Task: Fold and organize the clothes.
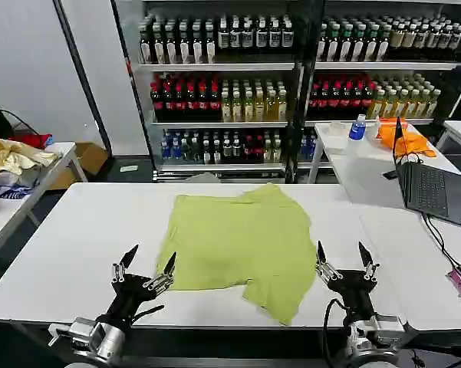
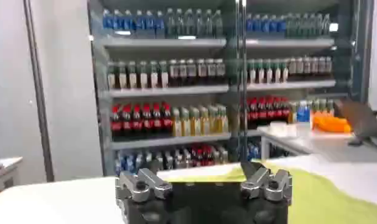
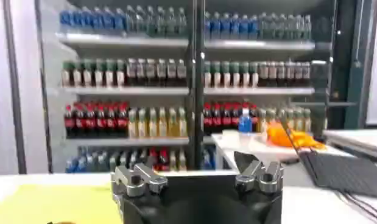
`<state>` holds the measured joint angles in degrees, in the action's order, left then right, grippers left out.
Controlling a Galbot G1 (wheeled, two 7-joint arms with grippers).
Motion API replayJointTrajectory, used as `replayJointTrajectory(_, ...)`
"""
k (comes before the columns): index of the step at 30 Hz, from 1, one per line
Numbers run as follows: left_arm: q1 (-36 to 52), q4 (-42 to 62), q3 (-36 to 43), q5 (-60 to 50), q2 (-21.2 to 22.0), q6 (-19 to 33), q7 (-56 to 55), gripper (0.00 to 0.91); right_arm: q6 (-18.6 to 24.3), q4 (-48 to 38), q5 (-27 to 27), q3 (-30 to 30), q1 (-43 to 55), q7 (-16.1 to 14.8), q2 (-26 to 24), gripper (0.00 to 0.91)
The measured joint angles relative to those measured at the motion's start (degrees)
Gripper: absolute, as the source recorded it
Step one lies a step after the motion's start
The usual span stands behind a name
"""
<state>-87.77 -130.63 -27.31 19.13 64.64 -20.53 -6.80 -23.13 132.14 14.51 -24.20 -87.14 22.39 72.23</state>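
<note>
Cotton-soft and light, the T-shirt (image 1: 238,249) lies rumpled on the worktop (image 1: 77,238), best pinched at its near hem corners by the left tool (image 1: 144,265) and right tool (image 1: 344,258), both spread apart.

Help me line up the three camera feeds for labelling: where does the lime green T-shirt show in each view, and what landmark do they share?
Head view: the T-shirt lies crumpled mid-table, between the two open claws.
Left wrist view: a green strip on the table just beyond the left claw.
Right wrist view: a yellow-green patch beside the right claw.
Shared landmark: the orange cloth on the far table.
</note>
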Motion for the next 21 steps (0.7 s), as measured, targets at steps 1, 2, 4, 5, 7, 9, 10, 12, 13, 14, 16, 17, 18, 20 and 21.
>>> replayJointTrajectory(1,0.36,0.51,0.11,0.3,-0.27,-0.91,-0.12,0.907,-0.56,-0.3,0.32,0.23,-0.04,0.4,-0.19,0.907)
replayJointTrajectory(2,0.8,1.12,0.31,0.67,-0.6,-2.04,-0.2,0.907,-1.09,-0.7,0.68,0.57,-0.08,0.84,-0.41,0.907)
replayJointTrajectory(4,1.53,2.06,0.63,1.21,-1.21,-3.71,-0.43,0.907,-1.98,-1.34,1.23,0.95,0.05,1.65,-0.79,0.907)
replayJointTrajectory(5,1.97,2.56,0.86,1.46,-1.49,-4.53,-0.66,0.907,-2.47,-1.74,1.59,1.23,0.17,2.05,-0.97,0.907)
replayJointTrajectory(7,2.66,3.46,1.37,2.01,-2.01,-5.81,-1.04,0.907,-3.3,-2.3,2.32,1.79,0.2,2.84,-1.16,0.907)
replayJointTrajectory(9,3.38,4.44,1.98,2.47,-2.51,-6.96,-1.45,0.907,-4.24,-2.56,3.22,2.4,0.04,3.61,-1.3,0.907)
replayJointTrajectory(10,3.76,4.88,2.27,2.72,-2.78,-7.41,-1.68,0.907,-4.63,-2.71,3.6,2.67,-0.04,3.84,-1.4,0.907)
replayJointTrajectory(12,4.45,5.62,2.84,3.29,-3.32,-8.27,-1.93,0.907,-5.27,-3.21,4.26,3.32,-0.22,4.23,-1.4,0.907)
replayJointTrajectory(13,4.69,5.93,3.12,3.55,-3.57,-8.62,-2.01,0.907,-5.51,-3.47,4.49,3.68,-0.21,4.4,-1.35,0.907)
replayJointTrajectory(14,4.92,6.28,3.42,3.82,-3.76,-8.98,-2.08,0.907,-5.72,-3.73,4.65,4.06,-0.16,4.53,-1.28,0.907)
replayJointTrajectory(16,5.46,6.98,3.87,4.13,-4.05,-9.52,-2.26,0.907,-6.19,-4.3,4.94,4.88,0.01,4.85,-1.11,0.907)
replayJointTrajectory(17,5.74,7.37,4.14,4.32,-4.1,-9.8,-2.36,0.907,-6.41,-4.59,5.07,5.26,0.12,5.04,-1.05,0.907)
replayJointTrajectory(18,5.97,7.74,4.41,4.5,-4.08,-10.01,-2.49,0.907,-6.67,-4.93,5.22,5.71,0.31,5.26,-0.93,0.907)
replayJointTrajectory(20,6.51,8.51,5.03,4.73,-4.08,-10.46,-2.75,0.907,-7.13,-5.66,5.44,6.65,0.74,5.62,-0.66,0.907)
replayJointTrajectory(21,6.75,8.82,5.31,4.81,-4.09,-10.65,-2.86,0.907,-7.34,-6.02,5.55,7.14,0.97,5.78,-0.54,0.907)
